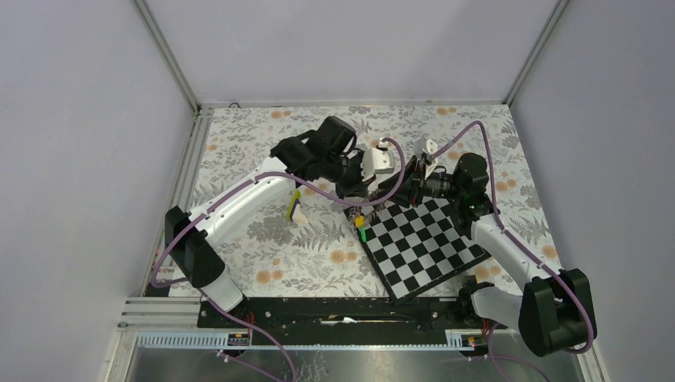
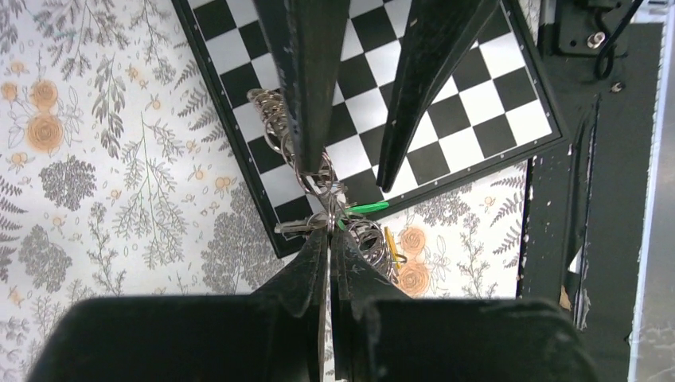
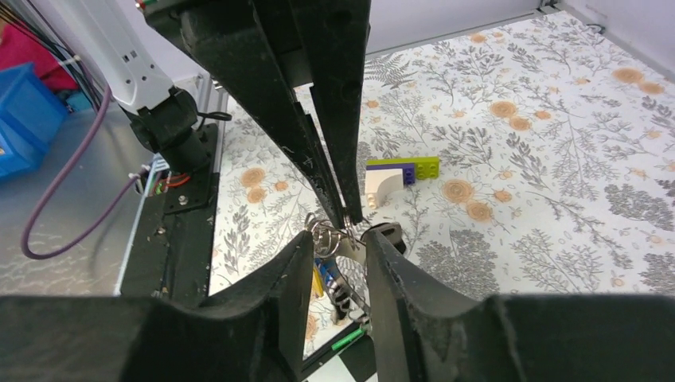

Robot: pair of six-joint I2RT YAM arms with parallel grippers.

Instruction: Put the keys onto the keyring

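Note:
My left gripper (image 2: pixel 329 232) is shut on the rim of the grey coil-rimmed keyring (image 2: pixel 275 119) and holds it above the chessboard's far left corner. A green key (image 2: pixel 368 208), a yellow key (image 2: pixel 390 243) and a bare metal key blade (image 2: pixel 290 228) hang in the bunch at its tips. My right gripper (image 3: pixel 338 243) is open, its fingers (image 2: pixel 310 119) on either side of the bunch. The right wrist view shows the ring (image 3: pixel 322 235), a black key head (image 3: pixel 390 235), blue and yellow keys (image 3: pixel 321 274) and the green key (image 3: pixel 348 341). In the top view both grippers meet over the bunch (image 1: pixel 360 221).
The chessboard (image 1: pixel 430 247) lies tilted at front right on the floral cloth. A lime-and-white wedge (image 1: pixel 296 208) with a purple brick stands left of the grippers and also shows in the right wrist view (image 3: pixel 394 177). A black rail (image 1: pixel 342 310) runs along the near edge.

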